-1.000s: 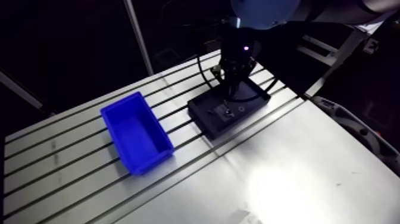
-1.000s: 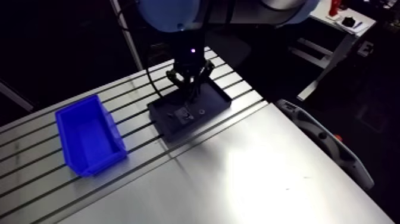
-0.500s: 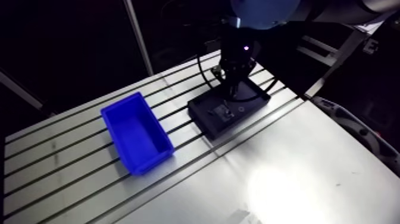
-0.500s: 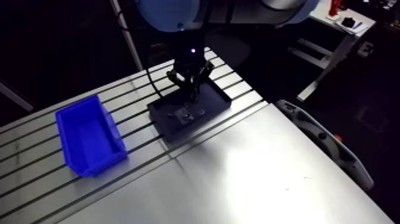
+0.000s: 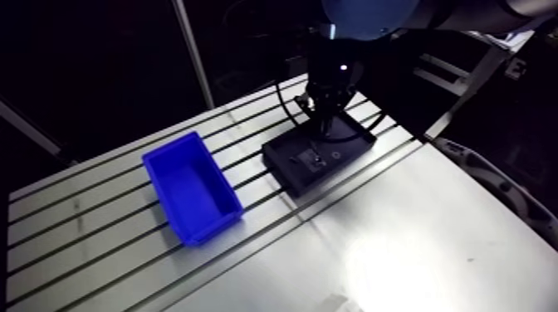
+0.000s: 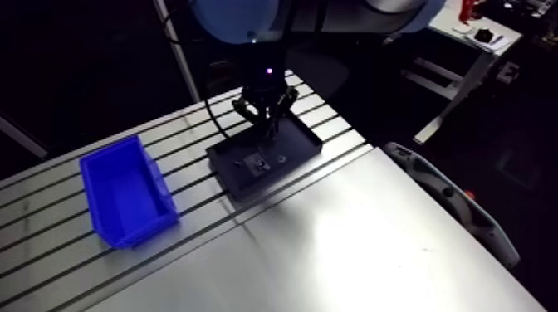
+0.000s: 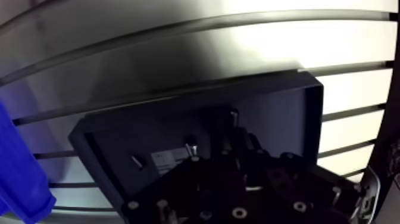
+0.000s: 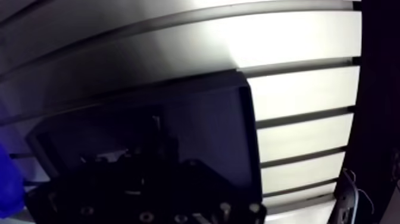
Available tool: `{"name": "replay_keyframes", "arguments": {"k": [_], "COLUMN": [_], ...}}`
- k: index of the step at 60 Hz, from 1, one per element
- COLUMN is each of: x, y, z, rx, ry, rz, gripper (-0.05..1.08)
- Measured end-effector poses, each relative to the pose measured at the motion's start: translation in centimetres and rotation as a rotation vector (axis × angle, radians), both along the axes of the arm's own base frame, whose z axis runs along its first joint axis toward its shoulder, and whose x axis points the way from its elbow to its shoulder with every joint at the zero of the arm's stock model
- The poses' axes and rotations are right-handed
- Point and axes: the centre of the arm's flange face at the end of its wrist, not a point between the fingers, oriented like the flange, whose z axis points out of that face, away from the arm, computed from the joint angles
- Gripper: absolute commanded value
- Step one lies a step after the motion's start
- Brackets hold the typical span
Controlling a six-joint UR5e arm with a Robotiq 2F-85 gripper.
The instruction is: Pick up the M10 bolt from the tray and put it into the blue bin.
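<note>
Now gripper over tray, upper centre of arm view. Bin centre-left, apart. Grip state: cannot tell.

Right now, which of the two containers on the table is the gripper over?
The black tray: the gripper hangs directly above it. The blue bin sits apart, beside the tray, with nothing over it.

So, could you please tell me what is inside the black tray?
Inside the tray I see a pale label and a small upright metal part. Another small metal part and a round ring-like spot show too; the hand covers part of the tray.
</note>
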Motion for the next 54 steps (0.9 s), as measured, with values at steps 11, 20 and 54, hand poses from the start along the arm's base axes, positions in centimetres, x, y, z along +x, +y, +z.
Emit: {"name": "replay_keyframes", "arguments": {"k": [11,20,54], "x": [0.3,0.8,1.2], "y": [-0.1,-0.2,-4.3], "z": [0.9,2.3,11.9], "rx": [0.003,0.005,-0.083], "ry": [-0.012,-0.021,0.038], "rz": [0.025,0.063,0.402], "gripper": [1.07,1.07,1.07]}}
